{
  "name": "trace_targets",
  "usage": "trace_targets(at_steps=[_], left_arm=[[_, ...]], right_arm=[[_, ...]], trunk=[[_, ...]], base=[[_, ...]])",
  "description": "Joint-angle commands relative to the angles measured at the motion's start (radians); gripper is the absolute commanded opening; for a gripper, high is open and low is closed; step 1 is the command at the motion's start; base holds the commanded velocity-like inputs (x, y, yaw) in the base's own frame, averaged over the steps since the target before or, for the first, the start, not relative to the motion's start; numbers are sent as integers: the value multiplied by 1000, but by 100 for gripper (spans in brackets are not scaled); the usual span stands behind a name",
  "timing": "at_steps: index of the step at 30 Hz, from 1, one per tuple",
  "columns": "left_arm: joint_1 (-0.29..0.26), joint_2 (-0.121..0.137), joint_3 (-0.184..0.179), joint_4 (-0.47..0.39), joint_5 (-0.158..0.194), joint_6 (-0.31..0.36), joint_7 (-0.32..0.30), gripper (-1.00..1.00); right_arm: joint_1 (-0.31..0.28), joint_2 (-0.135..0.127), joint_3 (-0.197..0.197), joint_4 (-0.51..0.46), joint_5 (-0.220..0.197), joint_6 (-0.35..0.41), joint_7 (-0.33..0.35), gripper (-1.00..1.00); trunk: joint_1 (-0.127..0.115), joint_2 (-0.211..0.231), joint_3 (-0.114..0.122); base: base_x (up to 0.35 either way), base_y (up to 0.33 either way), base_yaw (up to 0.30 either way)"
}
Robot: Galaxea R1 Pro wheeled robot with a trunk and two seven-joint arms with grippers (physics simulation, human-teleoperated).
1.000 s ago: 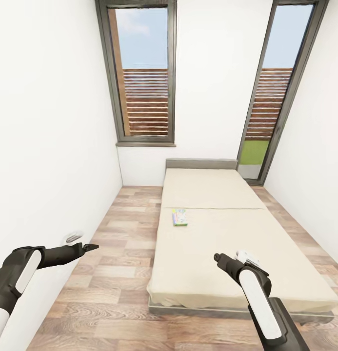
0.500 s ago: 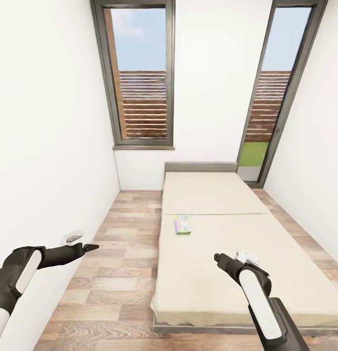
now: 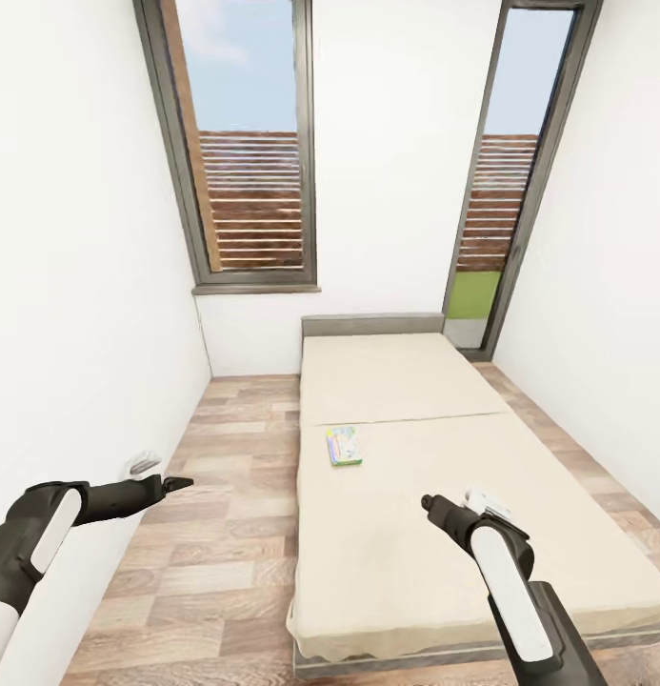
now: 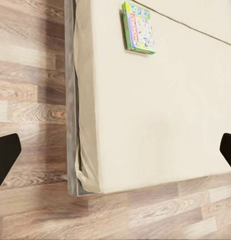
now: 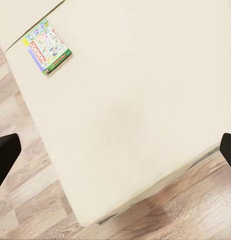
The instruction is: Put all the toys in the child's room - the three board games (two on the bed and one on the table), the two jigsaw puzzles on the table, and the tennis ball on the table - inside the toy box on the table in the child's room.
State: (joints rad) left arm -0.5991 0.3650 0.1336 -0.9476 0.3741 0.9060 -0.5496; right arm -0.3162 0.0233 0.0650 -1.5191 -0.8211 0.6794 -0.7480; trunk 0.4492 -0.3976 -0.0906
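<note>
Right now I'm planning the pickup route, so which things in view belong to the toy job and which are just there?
Job:
board game, lying on the bed
both grippers, left and right, open and empty

Just there:
windows
wood floor
white walls

Tall grey-framed windows (image 3: 242, 143), wood-plank floor (image 3: 206, 534)

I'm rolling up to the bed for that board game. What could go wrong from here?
The board game lies well in from the foot of the bed, near its left edge, so reaching from the foot may overstretch; the left aisle looks closer. That aisle is narrow: the left hand, open and empty, already sits near the wall.
</note>
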Motion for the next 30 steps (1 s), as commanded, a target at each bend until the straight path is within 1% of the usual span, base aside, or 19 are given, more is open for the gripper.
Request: trace_targets(at_steps=[1,14,30], left_arm=[[-1,0,2,0,-1,5,-4,100],[-1,0,2,0,-1,5,-5,100],[-1,0,2,0,-1,6,-4,100]], right_arm=[[-1,0,0,-1,-9,2,-10,100],[-1,0,-3,0,-10,2,-11,100],[-1,1,-4,3,-10,2,-11,100]], trunk=[[1,-2,-3],[1,-2,-17],[1,-2,-34]], base=[[58,27,-213],[12,30,-215],[0,177,-215]])
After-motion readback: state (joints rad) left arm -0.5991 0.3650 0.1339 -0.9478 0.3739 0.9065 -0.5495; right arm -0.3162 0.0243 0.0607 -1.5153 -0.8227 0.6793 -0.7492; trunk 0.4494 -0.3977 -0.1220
